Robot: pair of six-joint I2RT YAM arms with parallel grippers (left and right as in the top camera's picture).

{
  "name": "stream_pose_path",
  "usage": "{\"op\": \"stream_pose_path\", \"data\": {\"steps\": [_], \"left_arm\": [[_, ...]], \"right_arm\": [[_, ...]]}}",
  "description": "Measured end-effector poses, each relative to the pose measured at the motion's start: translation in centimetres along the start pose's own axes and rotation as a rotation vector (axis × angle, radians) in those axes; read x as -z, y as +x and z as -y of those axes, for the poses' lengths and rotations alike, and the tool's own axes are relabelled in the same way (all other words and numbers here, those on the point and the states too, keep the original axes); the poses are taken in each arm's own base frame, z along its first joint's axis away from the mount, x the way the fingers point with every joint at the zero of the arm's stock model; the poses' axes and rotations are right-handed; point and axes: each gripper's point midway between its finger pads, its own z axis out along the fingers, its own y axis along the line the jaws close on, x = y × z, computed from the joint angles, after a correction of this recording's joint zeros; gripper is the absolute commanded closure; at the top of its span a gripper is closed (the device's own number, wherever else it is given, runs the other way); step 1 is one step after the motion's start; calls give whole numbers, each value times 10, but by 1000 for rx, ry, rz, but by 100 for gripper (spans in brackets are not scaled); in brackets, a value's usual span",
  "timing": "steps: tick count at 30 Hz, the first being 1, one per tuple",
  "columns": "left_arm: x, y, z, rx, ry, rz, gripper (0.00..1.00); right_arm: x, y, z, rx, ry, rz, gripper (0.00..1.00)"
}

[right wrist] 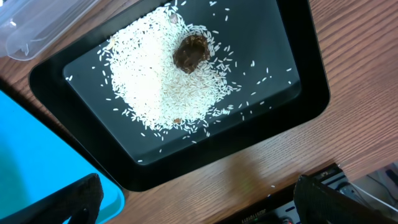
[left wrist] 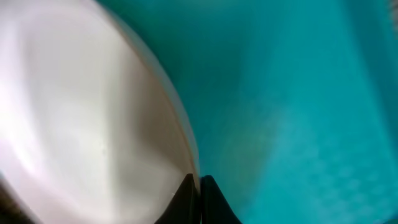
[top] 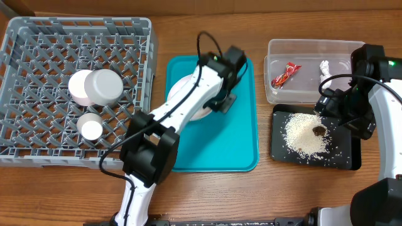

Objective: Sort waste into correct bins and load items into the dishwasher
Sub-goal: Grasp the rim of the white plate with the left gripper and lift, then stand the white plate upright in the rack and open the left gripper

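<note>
Four white dishes show in all. Three sit in the grey rack [top: 75, 22] at the upper left of the overhead view: a bowl [top: 105, 86] overlapping a second round dish [top: 76, 86], and a small cup [top: 92, 129] below them. The fourth, a flat plate [left wrist: 93, 124], is held above the teal tray [top: 239, 144] at centre. Two arms work over the counter [top: 282, 194]. The left arm reaches up across the teal tray, and the left gripper [left wrist: 200, 190] has its fingers pressed together on the plate's rim. The right gripper [top: 330, 107] hangs over the black tray [top: 282, 147] at the right, its fingers [right wrist: 81, 199] spread wide and holding nothing. That tray holds a heap of rice grains [right wrist: 155, 74] and one brown lump [right wrist: 191, 51]. Above it, the clear tub [top: 308, 44] contains one red wrapper [top: 286, 74] and one white tissue [top: 325, 66].
</note>
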Motion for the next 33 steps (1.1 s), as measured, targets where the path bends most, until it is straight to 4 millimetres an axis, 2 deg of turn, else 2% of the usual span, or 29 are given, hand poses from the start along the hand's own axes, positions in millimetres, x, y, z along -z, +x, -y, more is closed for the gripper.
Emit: {"op": "stream_pose_path", "data": {"steps": [3, 7, 11, 16, 27, 30, 33], "left_arm": [[33, -20, -7, 35, 5, 76, 96], [68, -31, -26, 87, 32, 143, 96], [99, -29, -54, 159, 112, 203, 96], [132, -16, -94, 208, 277, 277, 96], [163, 12, -179, 281, 571, 478, 96], [159, 20, -191, 300, 631, 505, 96], [150, 27, -193, 307, 694, 515, 96]], "right_arm": [[0, 1, 1, 1, 2, -5, 0], [0, 1, 1, 0, 3, -5, 0], [0, 1, 1, 0, 3, -5, 0], [0, 1, 1, 0, 2, -4, 0], [0, 1, 1, 0, 3, -5, 0], [0, 1, 1, 0, 3, -5, 0], [0, 1, 1, 1, 3, -5, 0]]}}
